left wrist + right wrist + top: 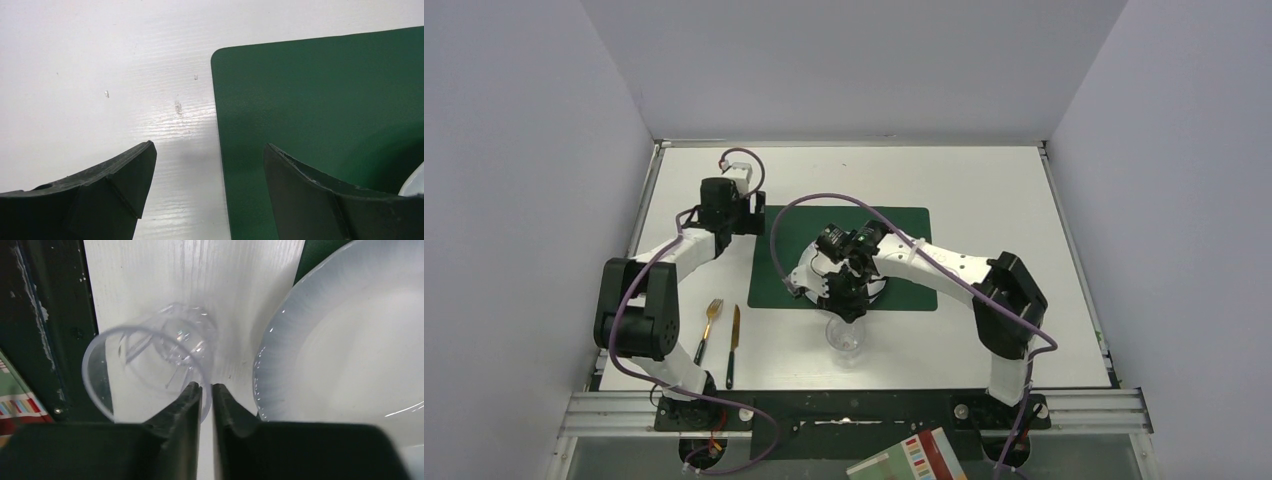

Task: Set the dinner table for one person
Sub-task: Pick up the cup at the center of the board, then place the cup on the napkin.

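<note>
- Left gripper [207, 182] hangs with its jaws wide apart and nothing between them. It is over the far left corner of the green placemat [320, 100], one finger above the mat and the other above the bare white dinner table [100, 60]. Its arm reaches forward along the table's left side.
- Fork [710, 322] and knife [733, 345] lie side by side on the table near the left arm's base, just left of the mat, with their handles toward the robot.
- Right gripper [207, 392] is pinched together on the wall of the clear cup [170, 342], one finger inside the rim and one outside. Its arm folds leftward over the white plate [350, 350], with the wrist turned back toward the bases.
- Cup is over bare table just off the mat's near edge and just beside the plate (whether its base touches the table I cannot tell).
- Handling, as I judge it: the cup looks thin-walled, light and smooth, so it is likely slippery and may flex or crack under a hard squeeze. A rim pinch like this holds it off-centre, so it may swing or tilt. A modest squeeze and slow travel would suit it.
- Table itself is stiff, flat and fixed, a sound surface for setting things down.
</note>
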